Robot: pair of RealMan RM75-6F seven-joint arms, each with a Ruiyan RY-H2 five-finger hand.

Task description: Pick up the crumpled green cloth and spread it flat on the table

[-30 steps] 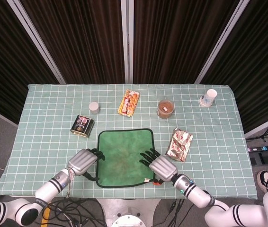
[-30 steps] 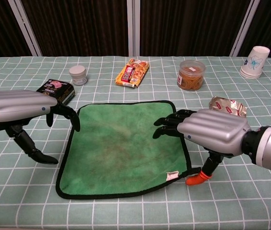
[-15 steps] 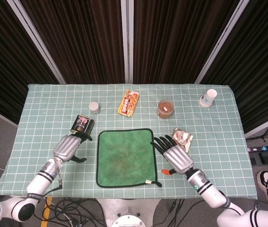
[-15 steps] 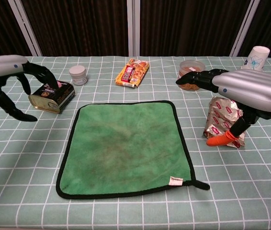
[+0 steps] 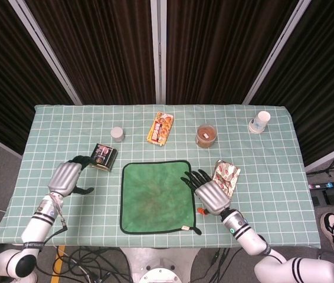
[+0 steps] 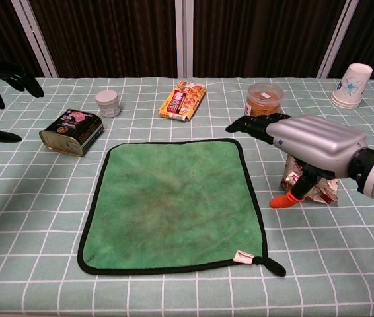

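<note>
**Green cloth laid flat on the table**

The green cloth (image 5: 156, 197) (image 6: 172, 204) is seen spread open and flat on the checked tablecloth, near the front edge of the table at its middle. A roughly square shape is shown, with rounded corners and a dark bound hem all round. The pile is mottled, darker toward the centre. A small white label is sewn at the near right corner, where a short dark tail of hem is left sticking out. No folds or raised creases can be made out.
</note>
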